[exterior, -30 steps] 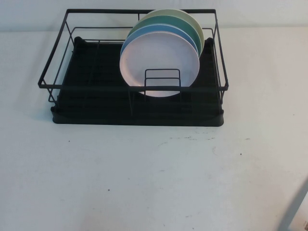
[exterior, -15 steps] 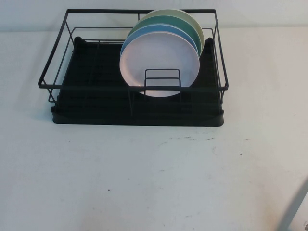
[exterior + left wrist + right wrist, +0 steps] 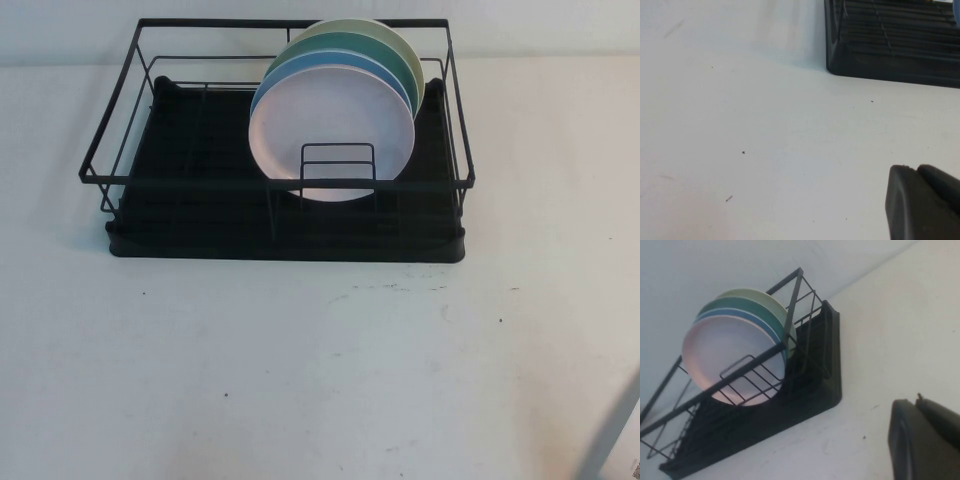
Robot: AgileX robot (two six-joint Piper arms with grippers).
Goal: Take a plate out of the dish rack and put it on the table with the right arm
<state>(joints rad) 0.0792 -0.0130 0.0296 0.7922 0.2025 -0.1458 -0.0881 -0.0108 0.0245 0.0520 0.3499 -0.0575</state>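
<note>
The pale pink plate [image 3: 335, 115] stands upright at the front of a stack in the black wire dish rack [image 3: 120, 180], behind the small wire divider [image 3: 337, 150]. It also shows in the right wrist view [image 3: 725, 347], with the rack [image 3: 810, 385] around it. My right gripper [image 3: 915, 402] is shut and empty, low over the white table [image 3: 890, 330], well short of the rack's right end. No part of the right arm [image 3: 612, 440] shows in the high view. My left gripper [image 3: 915, 170] is shut and empty over the table near the rack's corner [image 3: 880, 60].
Behind the pink plate stand a light blue plate [image 3: 330, 57], a teal green plate [image 3: 350, 40] and a pale cream one [image 3: 375, 25]. The rack's left half holds nothing. Bare white table [image 3: 300, 360] spreads in front of the rack.
</note>
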